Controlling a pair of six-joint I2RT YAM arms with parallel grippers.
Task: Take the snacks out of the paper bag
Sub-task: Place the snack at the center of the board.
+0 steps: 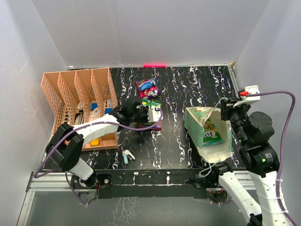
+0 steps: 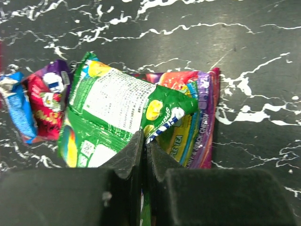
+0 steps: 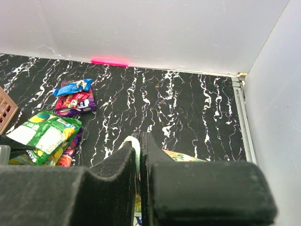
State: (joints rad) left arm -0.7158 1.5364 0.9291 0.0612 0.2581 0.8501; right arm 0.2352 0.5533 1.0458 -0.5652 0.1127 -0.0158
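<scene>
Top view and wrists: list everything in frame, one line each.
bag: 1, cream with green print, right, held by right gripper
green packet: 1, green, centre, in left gripper
purple packet: 1, purple, under green packet
red packet: 1, red-purple, beyond green packet
blue packet: 1, blue, on top of red packet
tray: 1, orange, left; yellow item inside, rest unclear
small object: 1, teal-white, near edge, unidentifiable
tape: 1, pink, far edge
table: 1, black marbled, under everything
left gripper: 1, black, shut on green packet
right gripper: 1, black, shut on bag
</scene>
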